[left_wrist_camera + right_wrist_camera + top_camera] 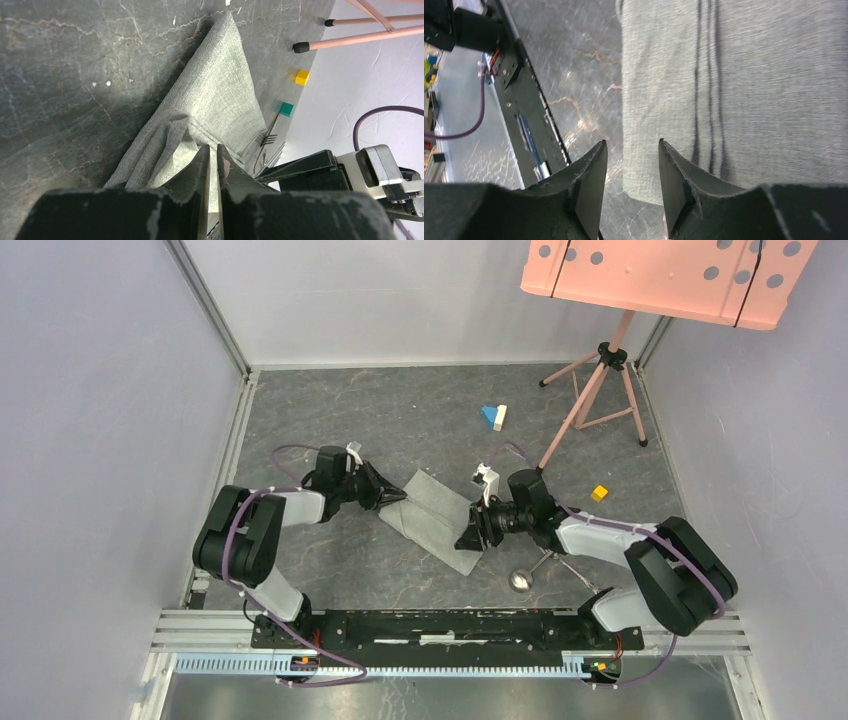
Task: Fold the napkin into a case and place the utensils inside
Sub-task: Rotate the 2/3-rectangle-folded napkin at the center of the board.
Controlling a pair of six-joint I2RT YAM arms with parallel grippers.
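The light grey cloth napkin (432,512) lies in the middle of the dark grey stone-patterned table (330,570). It is folded into a slanted oblong that runs from far left to near right. It looks thin, limp and very light, so I'd expect it to sag and bunch wherever it is lifted, and one layer could slide off the one beneath. I'd judge a corner or a folded edge the best place to pinch, taking all the layers together and dragging low rather than hoisting. The smooth tabletop probably gives it little to cling to.

The black left gripper (392,495) is low at the cloth's far left end. Seen from its own wrist, the jaws stand nearly together with only a thin slit between them. Gathered cloth runs in ridges up into that slit, but I cannot tell whether they truly pinch it. That arm has its elbow folded up at the left and its forearm stretched low towards the right.

The black right gripper (468,537) sits at the near right end, its jaws clearly apart and holding nothing. One finger is over bare table and the other over the napkin's edge, so it stands astride that edge. Its arm mirrors the other, with the elbow at the right and the forearm low, reaching left.

The shiny round-bowled metal spoon (520,580) lies just near-right of the napkin. The thin silver metal fork (270,136) is close by, and both are outside the cloth.
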